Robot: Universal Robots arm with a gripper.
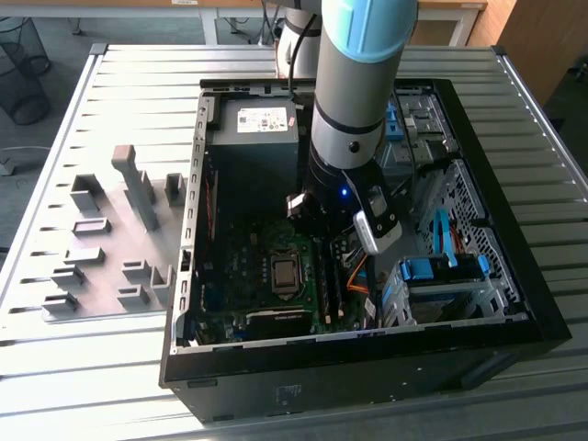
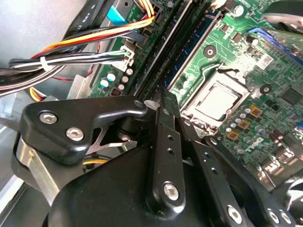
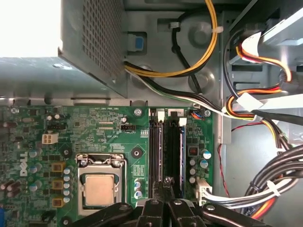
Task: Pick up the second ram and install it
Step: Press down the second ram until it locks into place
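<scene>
In the first wrist view the processor [image 3: 99, 189] sits to one side of the pincer [image 3: 165, 185]. The second ram [image 3: 166, 146] stands on edge in the memory slots [image 3: 176, 146], right under the fingertips, and runs straight away from them. The cable bundle [image 3: 265, 189] lies on the pincer's other side. The fingers are drawn narrow, tips almost meeting over the stick's top edge; I cannot tell whether they pinch it or just press on it. In the exterior view the arm [image 1: 354, 119] reaches steeply down into the open computer case [image 1: 514, 303]. The stick shows as a thin dark strip, seen edge-on.
</scene>
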